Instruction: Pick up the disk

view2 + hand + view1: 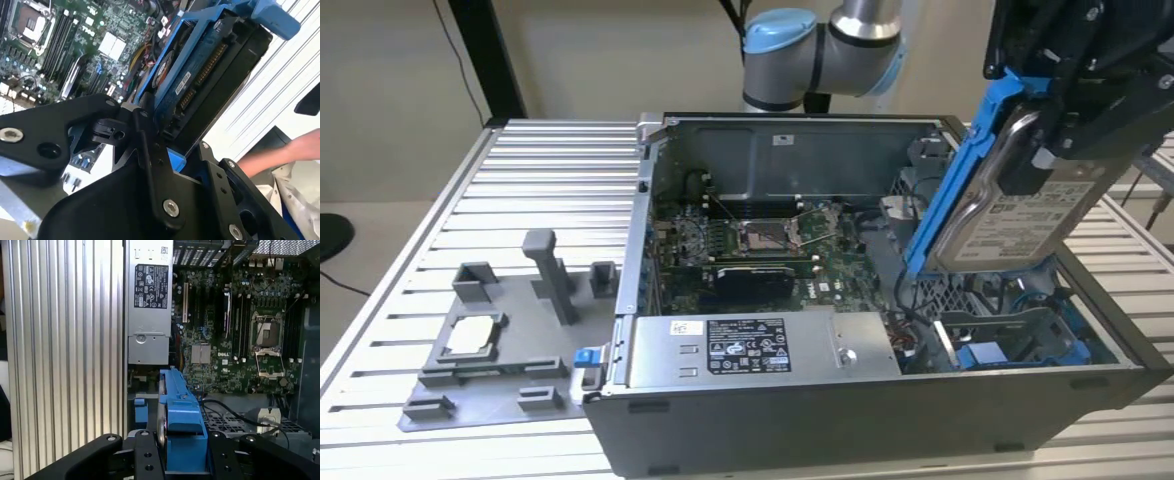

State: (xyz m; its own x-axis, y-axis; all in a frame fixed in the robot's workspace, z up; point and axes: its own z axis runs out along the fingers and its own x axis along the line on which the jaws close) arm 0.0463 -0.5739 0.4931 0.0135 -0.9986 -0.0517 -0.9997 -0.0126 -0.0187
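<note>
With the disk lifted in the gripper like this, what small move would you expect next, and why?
Probably a short further lift straight up. The gripper is shut on the disk, which hangs upright, but its lower edge sits about level with the computer case rim above the drive bay, so more height seems safer before any sideways move.

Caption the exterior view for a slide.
Gripper shut on the disk, held above the open computer case.

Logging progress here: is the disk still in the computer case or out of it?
Out. In the exterior view the disk, in its blue bracket, hangs nearly upright in the claw, above the open computer case.
</note>
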